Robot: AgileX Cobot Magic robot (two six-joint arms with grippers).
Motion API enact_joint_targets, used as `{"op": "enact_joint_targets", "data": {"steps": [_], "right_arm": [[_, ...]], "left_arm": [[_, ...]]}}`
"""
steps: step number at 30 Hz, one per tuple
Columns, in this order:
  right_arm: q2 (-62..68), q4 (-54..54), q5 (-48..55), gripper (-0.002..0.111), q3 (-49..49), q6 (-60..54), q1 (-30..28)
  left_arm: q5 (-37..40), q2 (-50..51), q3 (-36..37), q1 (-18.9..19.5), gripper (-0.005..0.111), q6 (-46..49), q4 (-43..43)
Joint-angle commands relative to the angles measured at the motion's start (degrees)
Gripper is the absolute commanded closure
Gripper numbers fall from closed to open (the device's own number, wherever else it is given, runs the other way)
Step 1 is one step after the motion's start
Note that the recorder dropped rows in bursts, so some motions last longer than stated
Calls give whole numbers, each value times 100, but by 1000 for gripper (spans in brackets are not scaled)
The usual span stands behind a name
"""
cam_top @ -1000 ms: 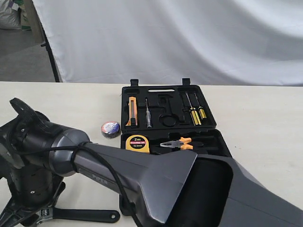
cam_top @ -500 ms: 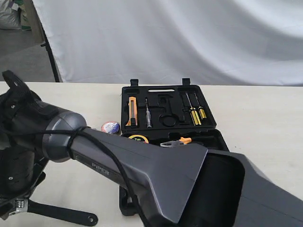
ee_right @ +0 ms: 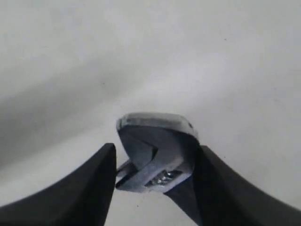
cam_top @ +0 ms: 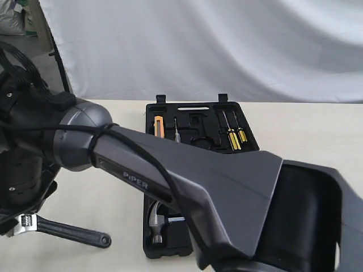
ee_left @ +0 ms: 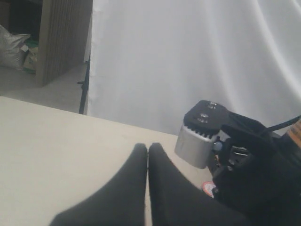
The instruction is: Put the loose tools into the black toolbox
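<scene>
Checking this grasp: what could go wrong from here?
The right gripper pinches the adjustable wrench by its head only; the long handle sticks out, so it may swing or slip. The arm crosses over the black toolbox, where the hammer already lies; the handle could catch its rim.

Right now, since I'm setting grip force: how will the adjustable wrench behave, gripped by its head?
Likely stiff and heavy for its size: the adjustable wrench looks like solid metal. The right end effector grips only its head, and the long handle sticks out sideways, so it may sag or swivel. The smooth silver head could slip in that grip.
</scene>
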Motion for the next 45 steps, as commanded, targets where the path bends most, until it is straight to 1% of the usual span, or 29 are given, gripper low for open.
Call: {"op": "enact_joint_targets", "data": {"steps": [1, 7, 12, 18, 20, 21, 23, 25, 26, 27, 29, 32, 35, 36, 37, 38, 42, 44, 45], "right_arm": [[-428, -309, -22, 109, 493, 129, -14], [-809, -429, -22, 109, 1017, 177, -14], [-812, -569, -22, 109, 1065, 48, -14], [-496, -430, -22, 109, 1065, -503, -77], [-396, -20, -22, 109, 1065, -1058, -239], [-353, 284, -22, 109, 1065, -1537, -366], [-274, 1271, -22, 109, 1065, -2673, -681], [-214, 2036, -22, 109, 1043, -3875, -973], [-188, 2224, -22, 109, 1043, -4374, -1111], [-190, 2288, -22, 109, 1043, -4587, -1210], [-165, 2297, -22, 109, 1043, -4493, -1365], [-96, 2248, -51, 109, 1043, -4114, -1411], [-14, 2271, -474, 108, 1043, -3805, -1337], [27, 2211, -535, 104, 1043, -3766, -1306], [48, 2089, -609, 97, 1043, -3647, -1247], [75, 1917, -659, 87, 1043, -3536, -1181], [163, 1287, -996, 41, 1043, -3185, -947], [202, 1061, -1169, 32, 1043, -3223, -805], [228, 978, -1258, 32, 1043, -3335, -731]], "left_arm": [[-41, -18, -15, 145, 106, -27, 25], [-41, -18, -15, 145, 106, -27, 25], [-41, -18, -15, 145, 106, -27, 25], [-41, -18, -15, 145, 106, -27, 25], [-41, -18, -15, 145, 106, -27, 25], [-41, -18, -15, 145, 106, -27, 25], [-41, -18, -15, 145, 106, -27, 25], [-41, -18, -15, 145, 106, -27, 25], [-41, -18, -15, 145, 106, -27, 25], [-41, -18, -15, 145, 106, -27, 25], [-41, -18, -15, 145, 106, -27, 25], [-41, -18, -15, 145, 106, -27, 25], [-41, -18, -15, 145, 106, -27, 25], [-41, -18, -15, 145, 106, -27, 25], [-41, -18, -15, 145, 106, -27, 25], [-41, -18, -15, 145, 106, -27, 25], [-41, -18, -15, 145, 106, -27, 25], [-41, -18, -15, 145, 106, -27, 25], [-41, -18, -15, 145, 106, -27, 25]]}}
